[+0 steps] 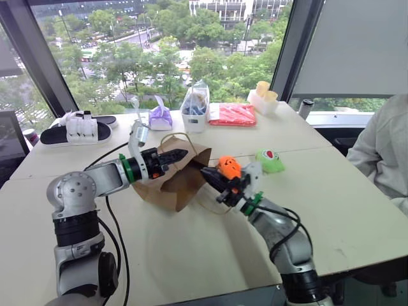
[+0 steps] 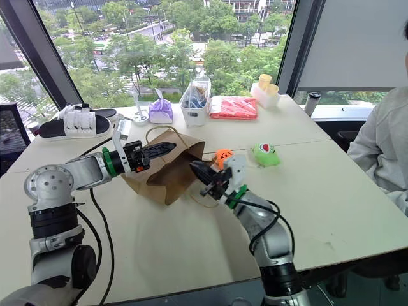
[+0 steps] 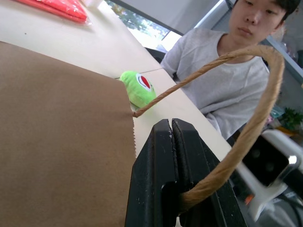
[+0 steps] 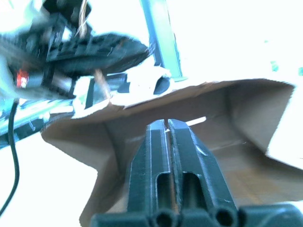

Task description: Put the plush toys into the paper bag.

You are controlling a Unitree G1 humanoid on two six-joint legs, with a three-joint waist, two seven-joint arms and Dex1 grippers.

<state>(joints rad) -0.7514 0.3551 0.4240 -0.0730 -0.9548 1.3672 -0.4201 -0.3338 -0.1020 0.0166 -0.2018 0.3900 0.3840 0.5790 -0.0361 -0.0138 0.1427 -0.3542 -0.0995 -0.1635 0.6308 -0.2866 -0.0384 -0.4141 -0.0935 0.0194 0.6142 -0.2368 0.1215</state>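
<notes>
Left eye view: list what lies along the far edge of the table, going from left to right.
Black-and-white sandals → purple cloth bundle → clear plastic bag of blue items → red packet → white tray with yellow cups → dark cylindrical cup.

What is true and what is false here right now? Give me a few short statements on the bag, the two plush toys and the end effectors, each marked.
1. The left end effector is shut on the handle of the paper bag. True.
2. The green plush toy is inside the bag. False: it lies on the table beyond the bag, toward the person.
3. The orange plush toy is outside the bag, close by the right end effector. True.
4. The bag stands upright. False: it lies on its side, its mouth toward the right end effector.
</notes>
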